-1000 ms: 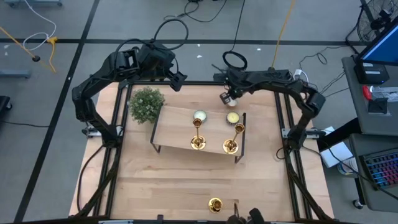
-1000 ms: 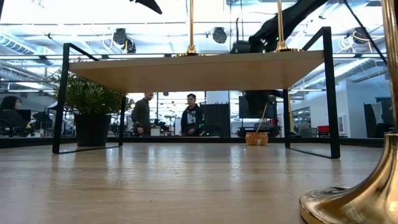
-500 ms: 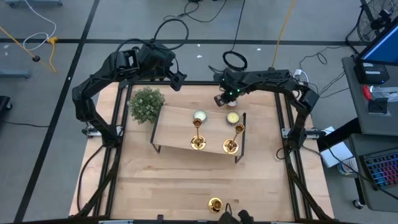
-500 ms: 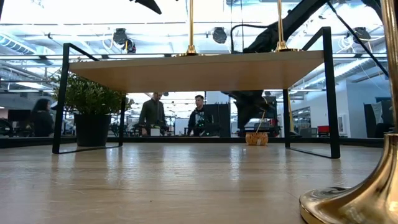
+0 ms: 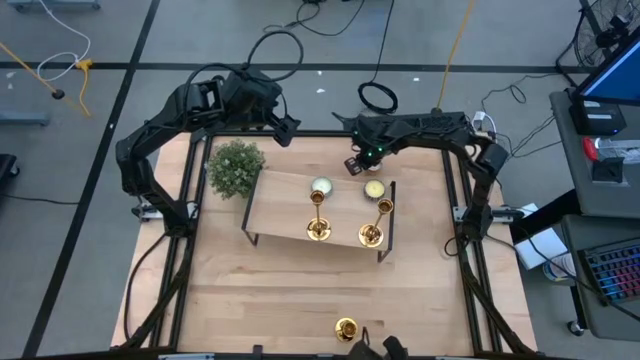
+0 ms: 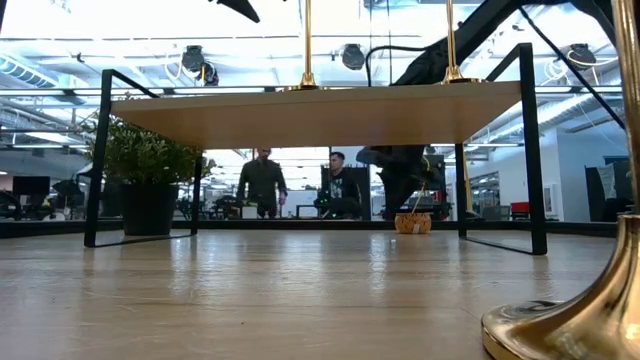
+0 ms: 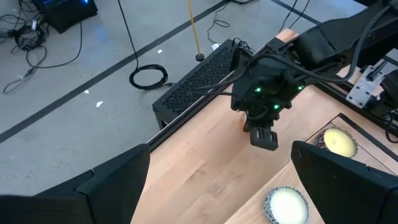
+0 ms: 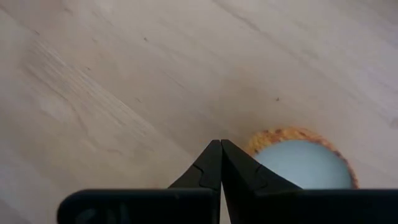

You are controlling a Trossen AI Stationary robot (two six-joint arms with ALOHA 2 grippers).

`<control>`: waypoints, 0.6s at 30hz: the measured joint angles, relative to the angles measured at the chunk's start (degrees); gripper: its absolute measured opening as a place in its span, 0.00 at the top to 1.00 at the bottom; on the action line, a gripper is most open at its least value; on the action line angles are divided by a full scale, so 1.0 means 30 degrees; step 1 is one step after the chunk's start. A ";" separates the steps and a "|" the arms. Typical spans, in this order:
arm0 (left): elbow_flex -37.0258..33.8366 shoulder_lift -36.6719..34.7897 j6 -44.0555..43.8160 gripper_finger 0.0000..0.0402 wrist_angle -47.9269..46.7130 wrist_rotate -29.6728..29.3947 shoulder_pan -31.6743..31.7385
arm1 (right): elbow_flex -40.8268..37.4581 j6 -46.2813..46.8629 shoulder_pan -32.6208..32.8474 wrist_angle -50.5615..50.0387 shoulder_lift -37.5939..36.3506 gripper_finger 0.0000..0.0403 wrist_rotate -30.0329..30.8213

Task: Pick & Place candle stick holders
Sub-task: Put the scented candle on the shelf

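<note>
Over on the left side, the left gripper hangs above the table's far edge behind the bushy green plant, with its fingers spread wide and nothing between them or touching them. Next along, the little raised wooden shelf carries two candle stick holders: one near the middle of its front edge with a pale tealight behind it, and another at the front right corner, with a second tealight behind that. The third holder stands alone on the table, well apart from the shelf at the near edge; its brass base fills the corner of the low view. Moving right, the right gripper points down at the tabletop just behind the shelf. Its fingertips are pressed together, gripping nothing, right beside a third tealight lying on the wood; I can't tell if they touch it.
</note>
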 joint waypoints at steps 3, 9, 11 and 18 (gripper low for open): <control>0.0000 0.0000 -0.0054 0.01 0.0000 0.0000 0.0000 | -0.0005 -0.0176 -0.0003 -0.0268 0.0312 1.00 0.0052; 0.0000 0.0000 -0.0243 0.01 -0.0007 -0.0007 -0.0139 | 0.0001 -0.0495 -0.0122 -0.0680 0.0306 1.00 0.1061; 0.0000 0.0000 -0.0248 0.01 -0.0008 -0.0002 -0.0179 | 0.0001 -0.0502 -0.0227 -0.1141 0.0306 1.00 0.1082; 0.0000 0.0000 -0.0204 0.01 -0.0007 -0.0005 -0.0233 | 0.0001 -0.0849 -0.0495 -0.2496 0.0306 1.00 0.2240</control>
